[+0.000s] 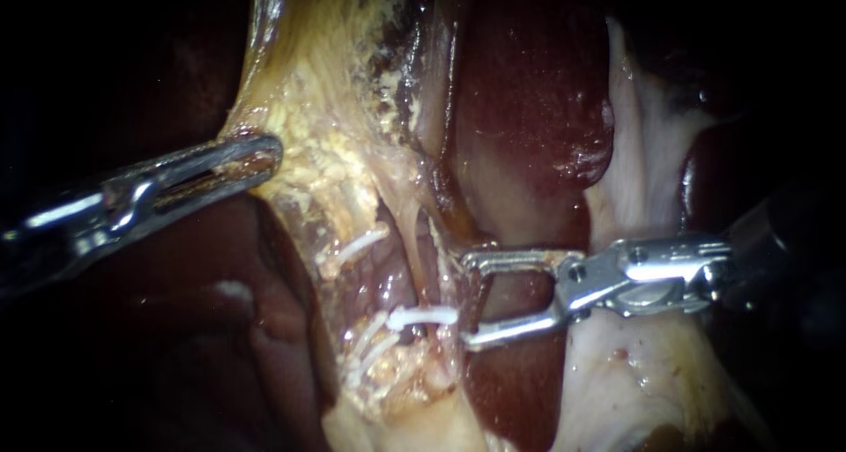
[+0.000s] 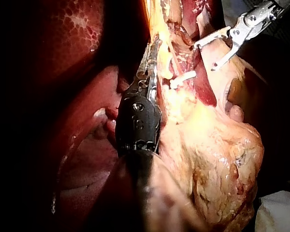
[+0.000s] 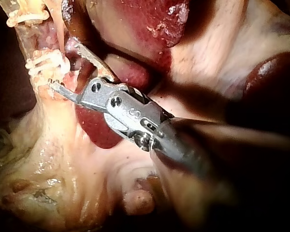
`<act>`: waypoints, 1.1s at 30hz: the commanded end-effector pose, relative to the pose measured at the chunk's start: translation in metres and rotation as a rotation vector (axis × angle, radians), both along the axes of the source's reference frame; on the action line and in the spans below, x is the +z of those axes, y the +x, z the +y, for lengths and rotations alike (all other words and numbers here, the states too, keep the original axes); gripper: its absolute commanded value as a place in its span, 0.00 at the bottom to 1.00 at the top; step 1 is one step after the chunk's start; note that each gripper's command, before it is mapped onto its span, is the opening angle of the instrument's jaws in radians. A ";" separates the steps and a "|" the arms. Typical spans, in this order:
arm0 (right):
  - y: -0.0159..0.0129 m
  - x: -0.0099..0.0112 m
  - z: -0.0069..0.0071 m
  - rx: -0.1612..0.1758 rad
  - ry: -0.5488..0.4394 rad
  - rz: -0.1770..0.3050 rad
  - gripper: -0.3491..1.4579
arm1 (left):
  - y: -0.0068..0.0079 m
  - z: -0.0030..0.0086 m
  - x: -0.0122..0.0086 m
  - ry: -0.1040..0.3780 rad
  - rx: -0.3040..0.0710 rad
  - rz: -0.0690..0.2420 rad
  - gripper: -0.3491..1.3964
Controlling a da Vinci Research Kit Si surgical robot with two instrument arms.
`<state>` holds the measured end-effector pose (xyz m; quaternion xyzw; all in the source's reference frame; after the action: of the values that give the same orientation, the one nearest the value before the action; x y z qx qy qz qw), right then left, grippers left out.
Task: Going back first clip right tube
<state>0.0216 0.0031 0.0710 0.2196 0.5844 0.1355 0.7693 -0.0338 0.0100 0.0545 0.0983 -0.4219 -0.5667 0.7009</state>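
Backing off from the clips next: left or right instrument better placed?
Right. The right instrument is open and empty beside the white clip, so it can likely pull straight back. The left instrument is shut on the yellow tissue; better left there.

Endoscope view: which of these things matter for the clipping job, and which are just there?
In the job:
right instrument, open beside the tubes
white clip nearest it
left instrument, shut on the yellow tissue

Just there:
liver
lower clips
pale membrane
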 end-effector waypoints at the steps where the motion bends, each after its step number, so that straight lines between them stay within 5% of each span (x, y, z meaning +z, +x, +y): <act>1: -0.0003 -0.0003 0.0003 0.004 -0.009 0.000 0.52 | 0.0000 0.0000 0.0000 0.000 0.000 0.000 0.00; 9: -0.0017 -0.0023 0.0021 0.014 -0.058 0.017 0.52 | -0.0003 -0.0003 0.0007 -0.004 -0.001 0.001 0.00; 16: -0.0017 -0.0024 0.0021 0.008 -0.081 0.021 0.52 | -0.0023 -0.0020 0.0061 0.005 0.028 0.033 0.00; 21: -0.0018 -0.0024 0.0020 0.006 -0.086 0.023 0.52 | -0.0043 -0.0022 0.0089 0.022 0.046 0.041 0.00; 26: -0.0017 -0.0024 0.0020 0.006 -0.086 0.023 0.52 | -0.0060 -0.0018 0.0092 0.025 0.047 0.036 0.00; 33: -0.0016 -0.0025 0.0020 0.009 -0.091 0.028 0.52 | -0.0060 -0.0018 0.0093 0.025 0.048 0.036 0.00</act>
<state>0.0199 0.0052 0.0684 0.1836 0.6014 0.1088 0.7699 -0.0398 0.0082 0.0638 0.1066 -0.3997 -0.5567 0.7204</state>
